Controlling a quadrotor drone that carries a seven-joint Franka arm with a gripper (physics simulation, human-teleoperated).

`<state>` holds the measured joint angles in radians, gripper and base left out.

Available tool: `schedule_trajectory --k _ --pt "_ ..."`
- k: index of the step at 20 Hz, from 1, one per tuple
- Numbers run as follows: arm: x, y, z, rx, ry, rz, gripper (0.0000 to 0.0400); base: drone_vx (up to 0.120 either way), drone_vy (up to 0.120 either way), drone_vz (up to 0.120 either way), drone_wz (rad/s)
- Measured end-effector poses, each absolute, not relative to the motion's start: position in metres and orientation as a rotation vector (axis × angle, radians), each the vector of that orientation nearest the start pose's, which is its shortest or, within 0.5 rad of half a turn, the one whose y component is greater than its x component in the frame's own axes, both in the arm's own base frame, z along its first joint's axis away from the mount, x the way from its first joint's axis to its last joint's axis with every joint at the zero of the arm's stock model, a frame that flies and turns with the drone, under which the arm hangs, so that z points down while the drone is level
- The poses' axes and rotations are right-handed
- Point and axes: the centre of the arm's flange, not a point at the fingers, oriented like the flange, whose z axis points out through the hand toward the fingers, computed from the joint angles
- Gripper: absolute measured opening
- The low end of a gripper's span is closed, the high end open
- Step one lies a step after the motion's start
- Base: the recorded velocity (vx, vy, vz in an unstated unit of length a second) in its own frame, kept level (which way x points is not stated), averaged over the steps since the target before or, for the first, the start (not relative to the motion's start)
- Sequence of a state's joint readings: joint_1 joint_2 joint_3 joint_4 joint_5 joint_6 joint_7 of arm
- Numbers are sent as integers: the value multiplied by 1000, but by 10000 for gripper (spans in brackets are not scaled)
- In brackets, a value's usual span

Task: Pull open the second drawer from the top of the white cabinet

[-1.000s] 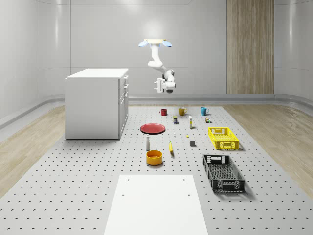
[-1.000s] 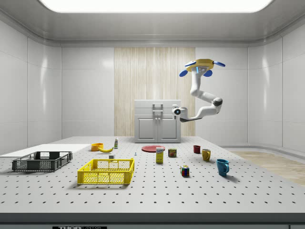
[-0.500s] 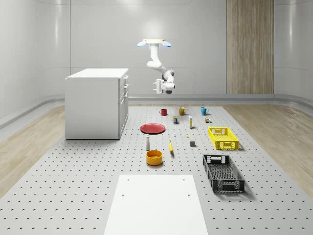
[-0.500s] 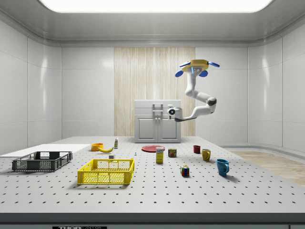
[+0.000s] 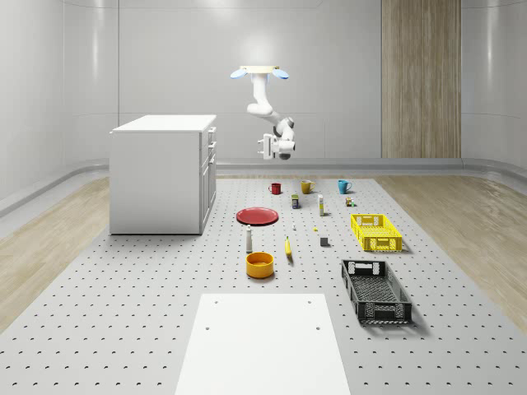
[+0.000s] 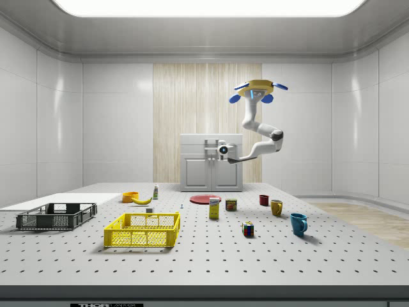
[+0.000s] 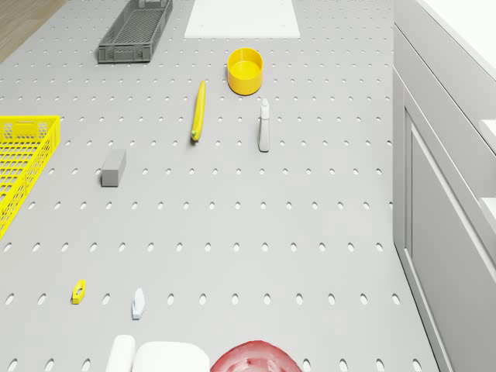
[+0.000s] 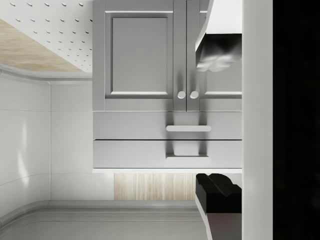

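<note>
Drawer: second drawer [image 8: 140,125] sat shut in the front of the white cabinet [image 5: 156,177], between the top drawer [image 8: 135,154] and the paired doors [image 8: 139,55]; its bar handle [image 8: 188,128] stood out from the panel, untouched.
Location: cabinet stood on the pegboard floor at the whole-scene view's left, its front facing the red plate [image 5: 258,216].
Gripper: gripper [image 5: 265,146] hung level with the drawer fronts and aimed at them, clearly apart from the cabinet; jaws were spread wide, nothing between them.
Drone: drone [image 5: 259,72] hovered in open air in front of the cabinet, above the floor beyond the red plate, resting on nothing.
Risk, wrong drawer: the two handles sat one just above the other and looked alike; a small error in height on the approach would likely put the jaws round the top drawer's bar instead.
Risk, missed grasp: the handle stood clearly proud of the panel; jaws closing short of it would probably pinch air, while overshoot could ram the fingertips into the drawer face.
Risk, the pull: a hovering base has no anchor; a stiff drawer might drag the drone toward the cabinet instead of sliding out, or the bar might slip from the pads.
</note>
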<state>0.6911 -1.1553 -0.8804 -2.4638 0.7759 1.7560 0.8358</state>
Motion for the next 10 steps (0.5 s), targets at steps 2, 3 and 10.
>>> schedule_trajectory --k 2,3,10 --pt "307 -100 591 -1484 613 613 300 120 0 0 0" --pt "307 -100 591 -1484 613 613 300 120 0 0 0" --pt "307 -100 591 -1484 613 613 300 120 0 0 0"
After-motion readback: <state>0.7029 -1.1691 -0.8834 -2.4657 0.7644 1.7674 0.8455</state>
